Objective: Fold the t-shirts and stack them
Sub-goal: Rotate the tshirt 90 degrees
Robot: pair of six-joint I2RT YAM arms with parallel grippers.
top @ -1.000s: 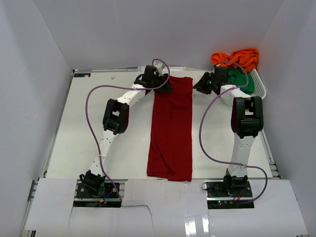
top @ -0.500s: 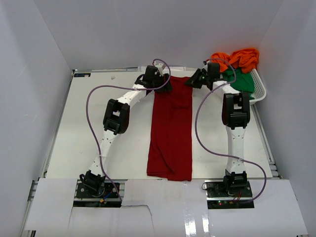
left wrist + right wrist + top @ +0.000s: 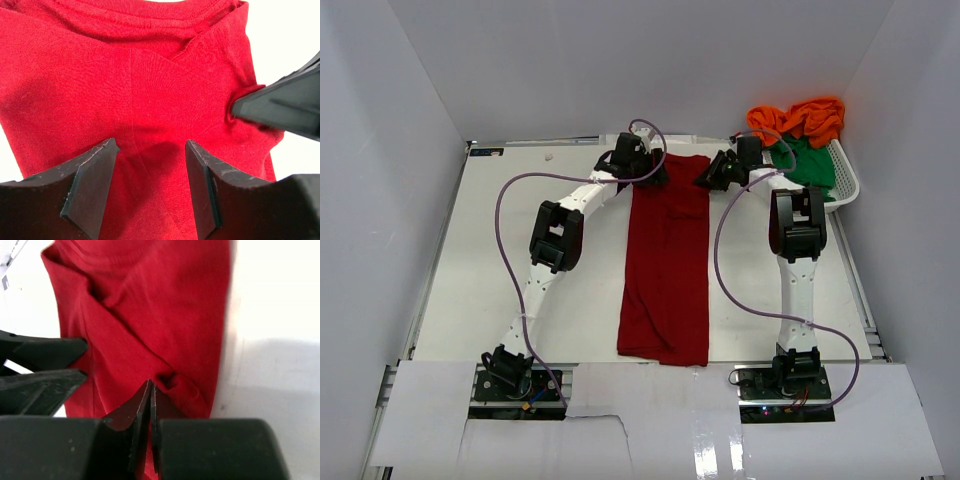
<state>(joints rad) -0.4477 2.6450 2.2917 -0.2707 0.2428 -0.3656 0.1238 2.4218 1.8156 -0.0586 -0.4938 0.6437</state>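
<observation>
A dark red t-shirt (image 3: 665, 260) lies flat on the table as a long narrow strip, collar end at the far side. My left gripper (image 3: 655, 172) hovers over its far left corner, open, with only red fabric (image 3: 150, 75) showing between the fingers (image 3: 95, 170). At the far right corner my right gripper (image 3: 705, 178) is shut on a small pucker of the shirt (image 3: 145, 305); its closed tips (image 3: 151, 385) pinch the fabric. Its dark tip (image 3: 240, 106) also shows in the left wrist view. Orange (image 3: 800, 115) and green (image 3: 810, 160) t-shirts lie bunched in the basket.
A white lattice basket (image 3: 845, 185) stands at the far right corner of the table, behind the right arm. White walls enclose the table on three sides. Purple cables loop from both arms above the table surface.
The right gripper swung left from beside the basket to the red shirt's far right corner and shut on the fabric. The left gripper and the shirt stayed put.
</observation>
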